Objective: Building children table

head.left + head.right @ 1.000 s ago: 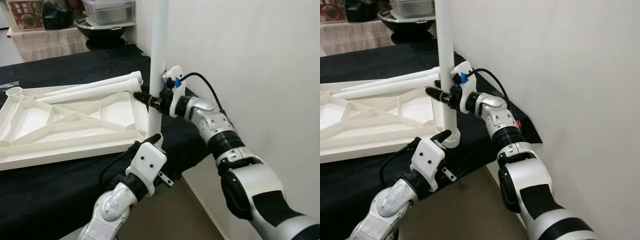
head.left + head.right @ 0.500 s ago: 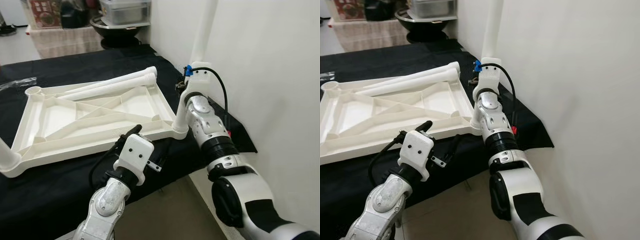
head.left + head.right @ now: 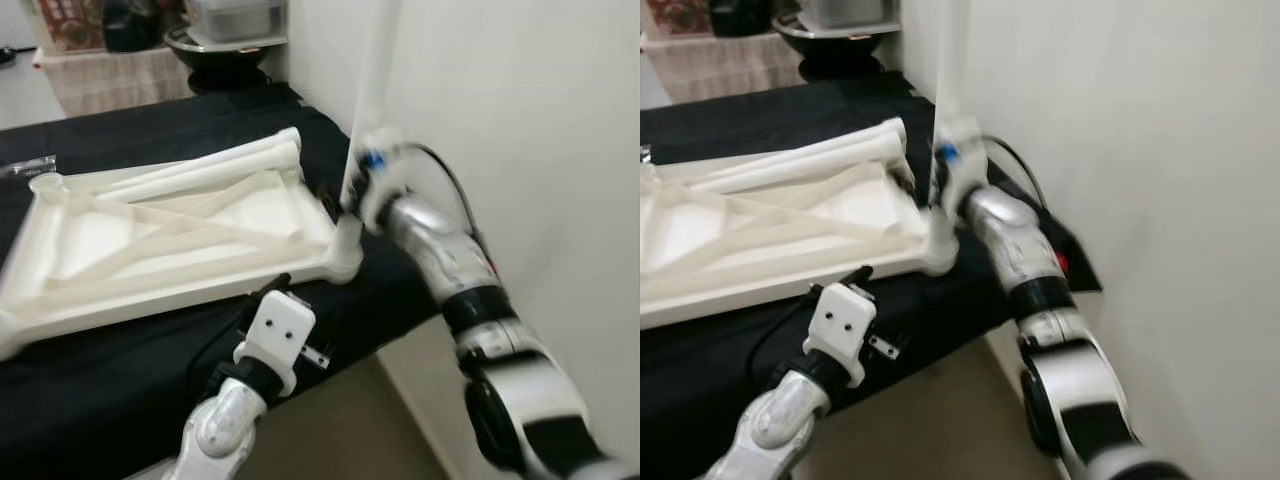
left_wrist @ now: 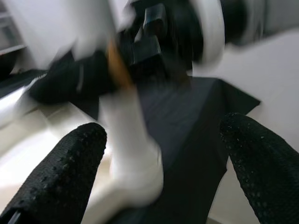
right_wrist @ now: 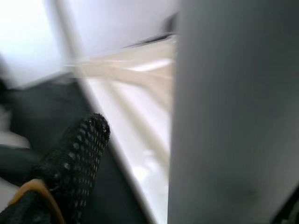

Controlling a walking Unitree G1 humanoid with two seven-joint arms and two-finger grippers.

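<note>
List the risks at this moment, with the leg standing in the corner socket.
1. The tall white plastic leg stands at the upside-down white tabletop's corner by the black-covered bench edge; if not fully seated, it may tip off.
2. The right gripper grips low, giving weak leverage.
3. The left gripper is open and off the leg.

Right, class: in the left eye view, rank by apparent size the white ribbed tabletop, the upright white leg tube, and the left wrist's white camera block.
1. White ribbed tabletop, clearly largest.
2. Upright white leg tube, long, thin and blurred.
3. Left wrist's white camera block, smallest, though nearness to the camera enlarges it.
</note>
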